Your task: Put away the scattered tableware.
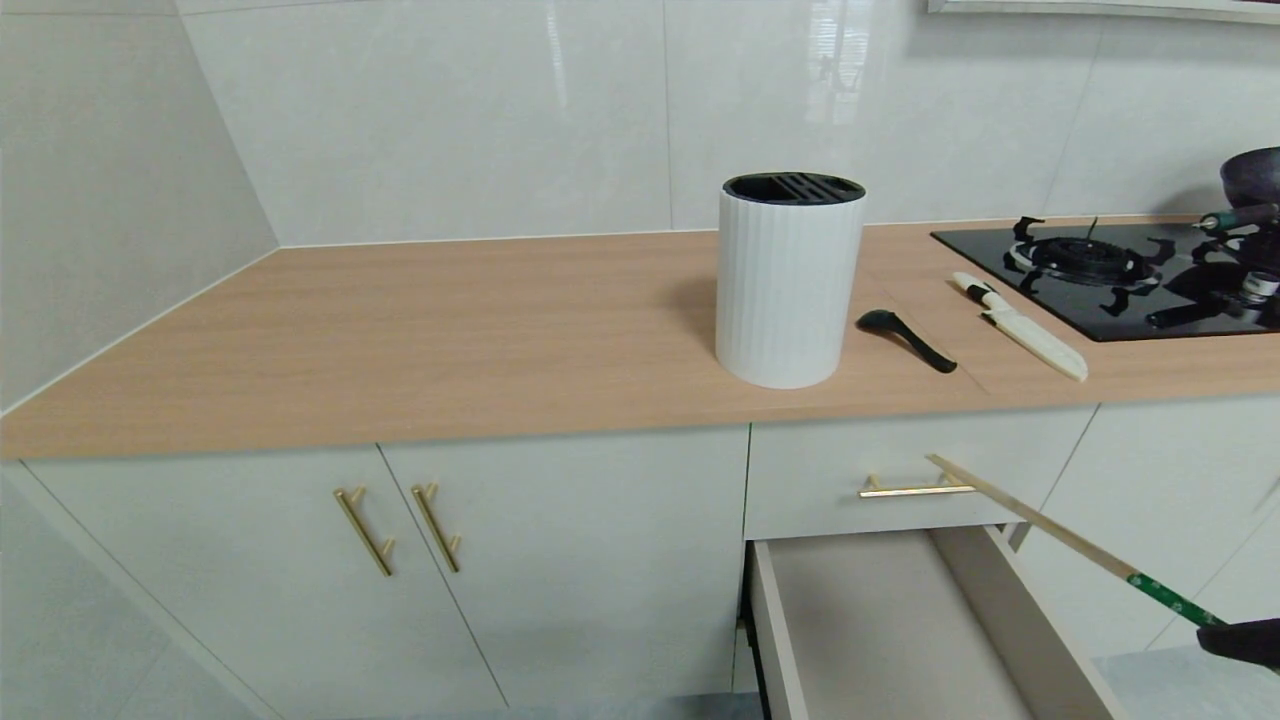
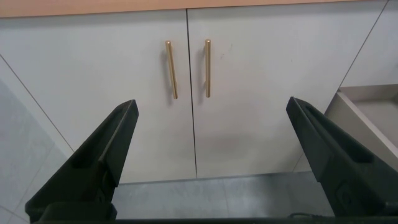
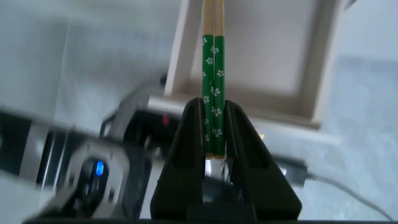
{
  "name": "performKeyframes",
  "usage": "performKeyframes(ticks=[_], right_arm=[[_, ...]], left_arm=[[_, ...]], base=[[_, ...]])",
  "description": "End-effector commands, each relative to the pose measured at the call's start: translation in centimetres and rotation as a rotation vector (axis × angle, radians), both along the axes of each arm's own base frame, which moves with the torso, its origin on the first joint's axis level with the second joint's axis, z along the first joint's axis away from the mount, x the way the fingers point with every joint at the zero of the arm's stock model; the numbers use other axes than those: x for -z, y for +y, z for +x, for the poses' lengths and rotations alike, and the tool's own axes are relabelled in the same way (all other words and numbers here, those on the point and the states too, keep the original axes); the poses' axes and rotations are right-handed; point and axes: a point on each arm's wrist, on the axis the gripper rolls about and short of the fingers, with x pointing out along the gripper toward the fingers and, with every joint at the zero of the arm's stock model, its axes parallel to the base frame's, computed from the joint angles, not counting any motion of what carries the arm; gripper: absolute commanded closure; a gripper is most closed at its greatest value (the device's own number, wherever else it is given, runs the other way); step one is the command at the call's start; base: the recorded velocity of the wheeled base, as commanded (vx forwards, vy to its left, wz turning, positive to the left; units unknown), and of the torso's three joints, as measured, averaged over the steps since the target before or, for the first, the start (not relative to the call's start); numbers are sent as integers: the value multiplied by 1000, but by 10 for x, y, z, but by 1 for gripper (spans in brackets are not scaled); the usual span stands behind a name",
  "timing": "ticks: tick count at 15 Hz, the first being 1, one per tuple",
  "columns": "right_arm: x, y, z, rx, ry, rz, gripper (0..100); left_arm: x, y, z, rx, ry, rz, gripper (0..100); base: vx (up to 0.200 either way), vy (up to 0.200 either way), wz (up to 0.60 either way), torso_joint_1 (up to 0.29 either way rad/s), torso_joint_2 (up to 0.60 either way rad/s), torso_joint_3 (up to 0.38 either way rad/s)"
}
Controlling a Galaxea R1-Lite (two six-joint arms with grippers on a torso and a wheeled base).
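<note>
Chopsticks (image 1: 1050,530), a pale wooden pair with green flowered ends, are pinched in your right gripper (image 3: 213,112), slanting over the open drawer (image 1: 860,620). Your left gripper (image 2: 211,106) is spread wide.

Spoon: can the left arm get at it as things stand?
Probably not directly: the left gripper is low, facing the cabinet doors, and the holder stands left of the spoon, in its way.
</note>
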Motion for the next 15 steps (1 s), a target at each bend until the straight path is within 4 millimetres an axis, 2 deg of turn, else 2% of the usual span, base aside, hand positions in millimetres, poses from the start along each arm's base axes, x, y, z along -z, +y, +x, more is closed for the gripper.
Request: performKeyframes(ticks=[1,5,6,8,11,15], right_arm=[[18,8,16,-18,117,-38,100],[56,25,60,13,356,-84,100],[75,32,79,46,444,-103,100],[90,37,90,48,486,-118,100],[104,38,94,50,431,-101,100],[106,38,94,54,414,-91,100]], left_arm=[[0,0,0,0,1,0,0],[0,0,0,0,1,0,0],[0,0,0,0,1,0,0],[0,0,0,0,1,0,0],[0,0,0,0,1,0,0],[0,0,0,0,1,0,0]], base=[[0,0,0,0,0,0],[0,0,0,0,0,0],[0,0,0,0,0,0],[0,0,0,0,0,0],[0,0,0,0,0,0],[0,0,0,-12,23,16]])
